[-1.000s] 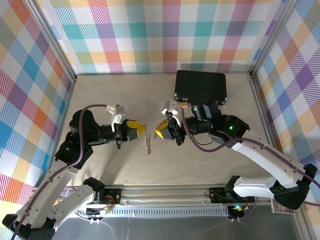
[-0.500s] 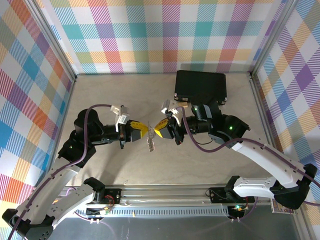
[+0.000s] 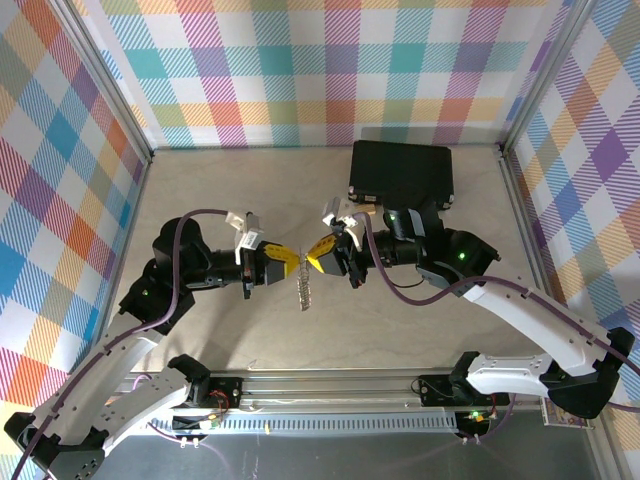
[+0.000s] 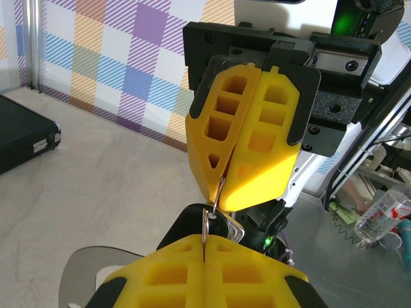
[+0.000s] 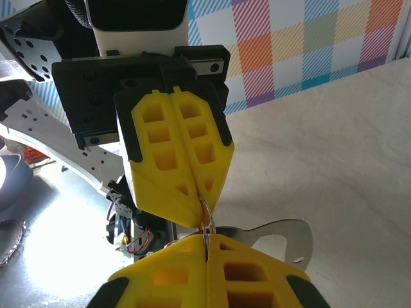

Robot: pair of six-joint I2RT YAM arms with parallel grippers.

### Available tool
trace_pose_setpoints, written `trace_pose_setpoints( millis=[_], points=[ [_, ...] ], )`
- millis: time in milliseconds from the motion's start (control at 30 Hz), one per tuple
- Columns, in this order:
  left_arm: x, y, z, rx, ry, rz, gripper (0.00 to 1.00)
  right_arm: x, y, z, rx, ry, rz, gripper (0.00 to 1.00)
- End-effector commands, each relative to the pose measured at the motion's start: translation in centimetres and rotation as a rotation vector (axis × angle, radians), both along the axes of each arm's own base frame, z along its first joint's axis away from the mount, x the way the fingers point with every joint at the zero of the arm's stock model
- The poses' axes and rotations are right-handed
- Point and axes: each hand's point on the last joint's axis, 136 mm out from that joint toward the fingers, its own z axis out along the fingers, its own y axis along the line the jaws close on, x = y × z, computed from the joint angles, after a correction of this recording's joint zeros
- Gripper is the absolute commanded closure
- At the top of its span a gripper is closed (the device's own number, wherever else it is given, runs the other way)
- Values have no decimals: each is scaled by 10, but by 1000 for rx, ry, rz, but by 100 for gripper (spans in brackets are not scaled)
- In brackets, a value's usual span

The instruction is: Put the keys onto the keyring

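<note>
My left gripper (image 3: 288,262) and right gripper (image 3: 316,256) meet tip to tip above the table's middle, both shut. The left one pinches the top of the silver keyring (image 3: 305,290), whose chain and loop hang down below the tips. In the right wrist view the loop (image 5: 290,232) shows as a flat silver plate with a big opening. In the left wrist view a thin silvery sliver, the key (image 4: 221,190), pokes out of the right fingers (image 4: 257,160) and touches a holed metal piece (image 4: 205,226) held in my left fingers (image 4: 167,273). The key's black head is hidden.
A large black rectangular case (image 3: 402,172) lies at the back of the table, just behind the right arm. Plaid walls close in three sides. Bare tabletop stretches to the left and in front of the grippers.
My left gripper has moved slightly right with the hanging keyring, bringing its tips a little closer to the right gripper's. The right gripper has barely shifted.
</note>
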Motion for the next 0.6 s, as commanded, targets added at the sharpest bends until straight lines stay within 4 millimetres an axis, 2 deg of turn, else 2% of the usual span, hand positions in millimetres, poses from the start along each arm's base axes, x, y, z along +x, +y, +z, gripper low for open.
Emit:
trace_pose_setpoints(
  millis=[0, 567],
  points=[
    [-2, -1, 11, -27, -68, -9, 100, -2, 2, 8, 29, -14, 9, 100],
    [-2, 0, 12, -31, -68, -3, 100, 0, -4, 0, 4, -18, -19, 100]
  ],
)
